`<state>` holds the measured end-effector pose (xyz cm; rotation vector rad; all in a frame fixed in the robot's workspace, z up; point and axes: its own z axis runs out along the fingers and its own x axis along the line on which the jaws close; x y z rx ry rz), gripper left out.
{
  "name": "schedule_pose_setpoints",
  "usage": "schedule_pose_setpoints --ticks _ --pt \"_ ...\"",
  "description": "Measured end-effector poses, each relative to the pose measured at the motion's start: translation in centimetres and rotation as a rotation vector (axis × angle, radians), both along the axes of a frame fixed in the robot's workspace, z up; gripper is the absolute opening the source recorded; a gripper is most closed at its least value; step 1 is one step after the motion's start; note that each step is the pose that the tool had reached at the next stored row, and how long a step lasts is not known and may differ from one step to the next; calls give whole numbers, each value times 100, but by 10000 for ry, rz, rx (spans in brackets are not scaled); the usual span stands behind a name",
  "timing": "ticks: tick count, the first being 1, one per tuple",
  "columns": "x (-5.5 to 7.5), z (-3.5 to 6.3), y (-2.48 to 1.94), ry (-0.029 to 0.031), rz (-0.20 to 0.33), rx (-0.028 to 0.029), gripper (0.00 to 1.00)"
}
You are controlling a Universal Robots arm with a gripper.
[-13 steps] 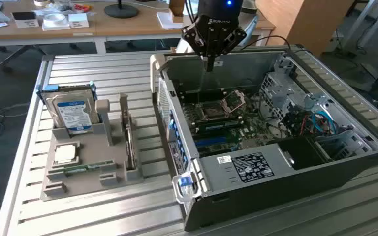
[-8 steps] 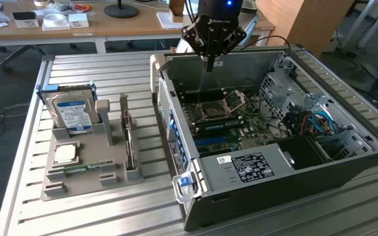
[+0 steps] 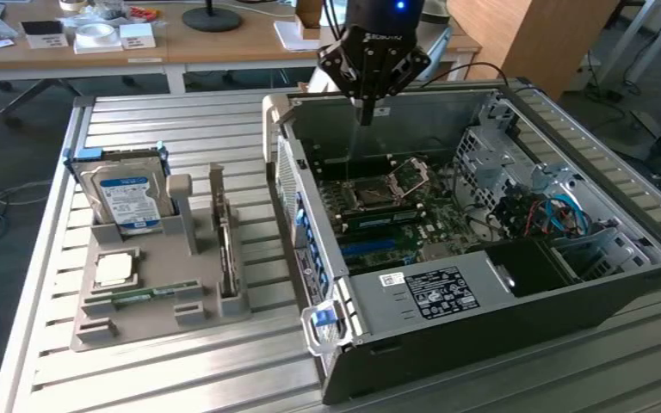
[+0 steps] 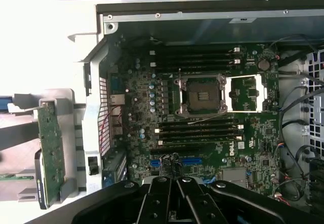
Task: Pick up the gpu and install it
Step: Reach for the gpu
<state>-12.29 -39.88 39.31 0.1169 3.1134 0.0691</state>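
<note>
End effector (image 3: 367, 112): shut, fingers pressed together, nothing held. It hangs over the far end of the open computer case (image 3: 606, 292), with its tips just inside the upper rim and above the motherboard (image 3: 388, 215).

Gpu (image 4: 50, 148): stands on edge in a slot of the grey holder (image 3: 158, 323) on the table (image 3: 169, 379). It is at the exterior view's left of the case, just beside the case's rear panel (image 3: 290, 185). It is untouched and well apart from the end effector.

Same holder:
- A blue-labelled hard drive (image 3: 130, 196) stands upright at the far end.
- A processor chip (image 3: 116, 268) lies flat.
- A memory stick (image 3: 135, 298) stands on its long edge in a groove near the chip.

In the way: the rear panel stands between the gpu and the motherboard.

Inside the case:
- The CPU socket (image 4: 202, 95) sits mid-board with its frame lifted open.
- Rows of memory slots (image 4: 197, 130) lie on both sides of the socket.
- Blue expansion slots (image 4: 191, 160) lie on the board close by the fingers in the wrist view.
- The power supply (image 3: 446, 288) fills the near end.
- A drive cage (image 3: 497, 151) and blue cables (image 3: 560, 211) crowd the exterior view's right side.
</note>
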Motion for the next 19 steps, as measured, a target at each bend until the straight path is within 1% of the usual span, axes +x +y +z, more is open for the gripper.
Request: schedule_pose_setpoints --ticks 4,19 --pt "-44 -1 0 3 2 -3 11" --pt "-341 -10 12 2 -5 -1 11"
